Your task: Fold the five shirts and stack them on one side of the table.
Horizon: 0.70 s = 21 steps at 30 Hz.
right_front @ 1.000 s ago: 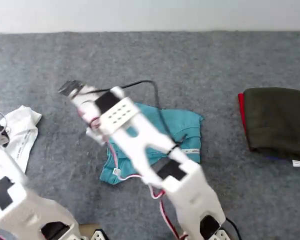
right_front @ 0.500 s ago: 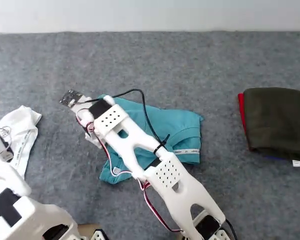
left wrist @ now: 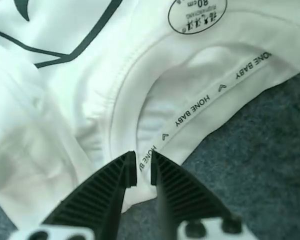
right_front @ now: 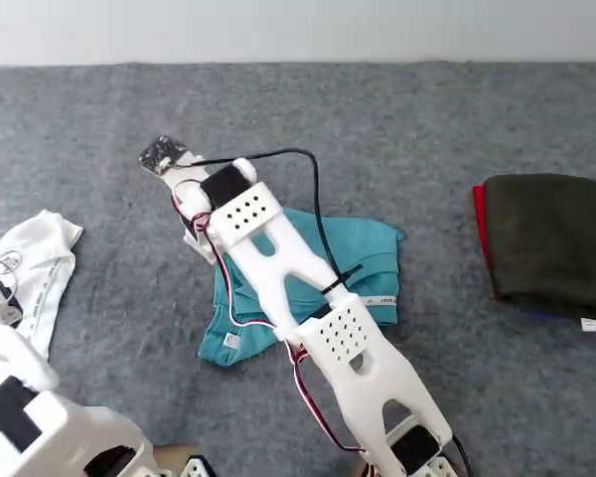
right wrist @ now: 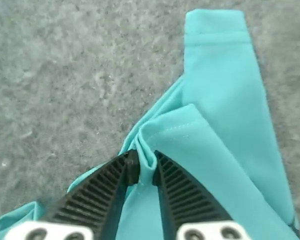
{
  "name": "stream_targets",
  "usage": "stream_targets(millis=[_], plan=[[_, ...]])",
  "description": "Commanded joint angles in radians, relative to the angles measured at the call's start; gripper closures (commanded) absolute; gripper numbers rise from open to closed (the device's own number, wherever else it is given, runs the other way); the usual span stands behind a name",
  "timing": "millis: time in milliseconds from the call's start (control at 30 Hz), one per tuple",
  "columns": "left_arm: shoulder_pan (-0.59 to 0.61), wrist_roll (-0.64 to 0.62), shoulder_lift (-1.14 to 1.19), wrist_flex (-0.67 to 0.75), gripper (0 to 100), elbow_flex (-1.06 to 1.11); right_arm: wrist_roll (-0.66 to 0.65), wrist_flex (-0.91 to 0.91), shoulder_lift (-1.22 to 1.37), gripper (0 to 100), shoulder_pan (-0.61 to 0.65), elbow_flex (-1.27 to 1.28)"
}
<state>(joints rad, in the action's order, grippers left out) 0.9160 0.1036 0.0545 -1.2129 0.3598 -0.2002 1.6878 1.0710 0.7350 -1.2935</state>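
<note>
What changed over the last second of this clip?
The right gripper dipped at the left edge of the teal shirt, then shifted toward the table's far side. Its fingers now pinch a fold of it. The left gripper, shut on the white shirt, drew back slightly. The folded dark stack stayed put.

This looks like a robotics lab or test bench rather than a home. Two white plastic arms, the right arm [right_front: 353, 343] and the left arm [right_front: 40, 427], stand side by side at a table covered in a plain grey felt mat [right_front: 427, 119], and loose cables [right_front: 314, 199] in black, red and white run bare along their joints. A blank pale wall [right_front: 298, 30] closes the far edge, and the things on the mat are clothes: a teal shirt [right_front: 372, 253], a white shirt [right_front: 40, 263] and a dark folded stack [right_front: 551, 234].
</note>
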Motion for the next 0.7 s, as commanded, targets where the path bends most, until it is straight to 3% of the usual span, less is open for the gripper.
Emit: stream_targets(millis=[0,267,367,667], plan=[[0.003,0.012,-0.052,-0.008,94,-0.007,-0.006,0.061,-0.019,92.7,-0.016,-0.107],[0.008,0.012,-0.052,-0.008,94,-0.007,-0.006,0.081,-0.013,92.8,-0.016,-0.137],[0.008,0.041,-0.052,-0.009,94,-0.004,-0.006,0.082,-0.015,99.3,-0.016,-0.14],[0.003,0.052,-0.052,-0.009,94,-0.007,0.032,0.108,-0.105,99.1,-0.038,-0.137]])
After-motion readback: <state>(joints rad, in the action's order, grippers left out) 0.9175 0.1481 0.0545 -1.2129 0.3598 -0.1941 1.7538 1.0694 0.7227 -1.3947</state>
